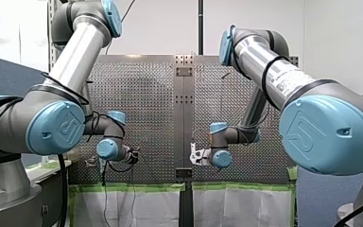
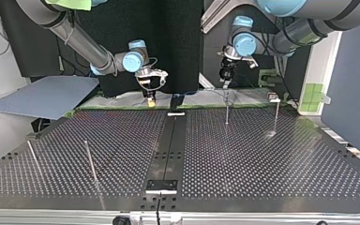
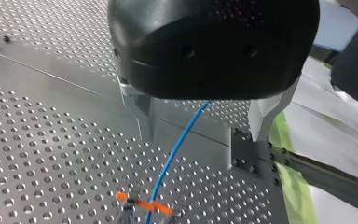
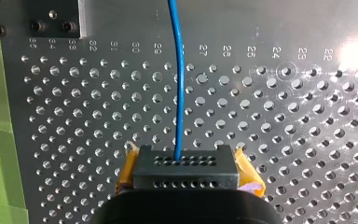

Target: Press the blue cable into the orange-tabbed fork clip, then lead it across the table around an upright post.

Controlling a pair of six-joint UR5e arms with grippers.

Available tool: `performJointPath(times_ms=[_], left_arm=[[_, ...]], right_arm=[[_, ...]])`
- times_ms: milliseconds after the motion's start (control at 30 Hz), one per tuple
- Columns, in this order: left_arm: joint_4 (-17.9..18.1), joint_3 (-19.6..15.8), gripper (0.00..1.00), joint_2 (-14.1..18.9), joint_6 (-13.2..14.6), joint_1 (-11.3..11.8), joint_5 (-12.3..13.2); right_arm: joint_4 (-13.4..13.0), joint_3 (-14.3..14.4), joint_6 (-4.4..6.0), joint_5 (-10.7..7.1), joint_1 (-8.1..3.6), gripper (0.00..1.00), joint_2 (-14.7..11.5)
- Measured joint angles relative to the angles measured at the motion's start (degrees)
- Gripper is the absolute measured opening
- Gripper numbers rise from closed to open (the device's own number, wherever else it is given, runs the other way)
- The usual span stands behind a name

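Two grippers, one blue cable (image 4: pixel 181 93).
My right gripper (image 4: pixel 182 169) is clamped on the cable, which runs straight ahead; my left gripper (image 3: pixel 204 138) gapes wide, the cable passing between its jaws to the orange-tabbed fork clip (image 3: pixel 142 205) ahead.

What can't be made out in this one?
Clip: base cut off by left wrist view's edge.
Cable: upper run hidden behind left gripper there; too thin to trace in front and top views.
Right gripper: hold on cable hidden by its block, right wrist view.
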Motion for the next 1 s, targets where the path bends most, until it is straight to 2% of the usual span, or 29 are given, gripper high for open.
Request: performJointPath(times_ms=[133, 300, 733, 1000], left_arm=[[0.2, 0.3, 1.0, 0.0, -0.8, -0.9, -0.2], [0.5, 1.1, 1.0, 0.0, -0.4, -2.2, -2.3], [2.8, 2.0, 1.0, -0.4, 3.4, -5.2, -9.4], [3.9, 5.3, 1.0, -3.9, 6.1, -7.4, -12.6]], right_arm=[[0.0, 0.0, 0.01, 0.0, 0.01, 0.0, 0.0], [-0.1, 0.0, 0.01, 0.0, 0.01, 0.0, 0.1], [-0.1, 0.0, 0.01, 0.0, -0.01, 0.0, 0.2], [0.1, 0.0, 0.01, -0.06, -0.18, 0.0, 0.2]])
